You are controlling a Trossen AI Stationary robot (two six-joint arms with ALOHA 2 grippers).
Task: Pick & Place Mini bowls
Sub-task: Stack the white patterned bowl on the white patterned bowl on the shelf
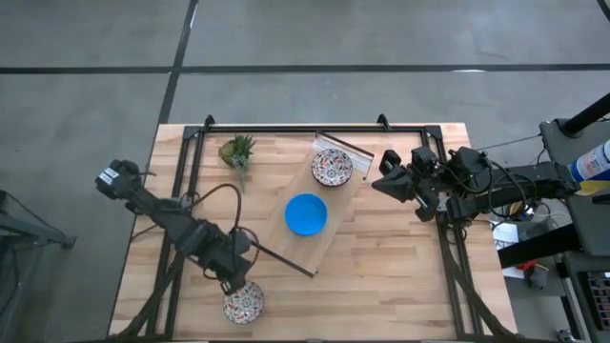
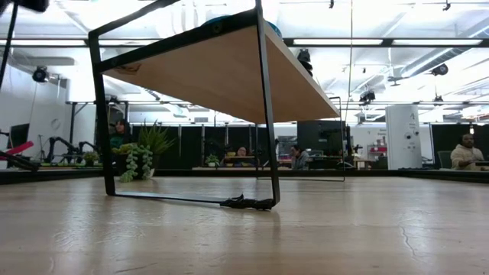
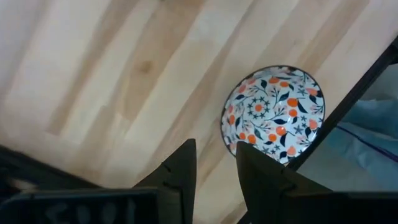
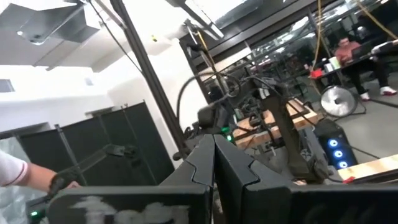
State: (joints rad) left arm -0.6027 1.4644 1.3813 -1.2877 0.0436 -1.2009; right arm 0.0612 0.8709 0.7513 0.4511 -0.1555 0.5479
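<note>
Bench (image 1: 381,286) fills most of the high view, a pale wood top inside a dark frame, and the long wooden board (image 1: 329,205) lies raised across its middle on thin black legs. In the low view that board reads as a small shelf standing above the bench top, which probably explains why bowls sit on it: it looks like the place where they are set out or collected.

The left arm reaches toward the near left corner, its gripper (image 1: 236,276) hanging well above a patterned bowl (image 1: 244,303) that rests on the bench close to the frame edge. In the left wrist view the fingers (image 3: 180,171) are a little apart, with nothing between them, and the bowl (image 3: 273,115) lies well beyond their tips, upright and untouched. That pose suits either an approach for a pinch on the rim or a release just made; these views do not settle which.

The right arm waits over the right side of the bench, its gripper (image 1: 393,181) pointing toward the board. Its wrist view shows the two fingers (image 4: 233,165) pressed together, holding nothing, and aimed out into the room.

On the board, a blue bowl (image 1: 306,214) sits near the middle and a second patterned bowl (image 1: 332,168) near the far end, close to each other. A small green plant (image 1: 237,151) stands on the bench beside the board's far left. Only three bowls show from above, and the low view may hide others.
</note>
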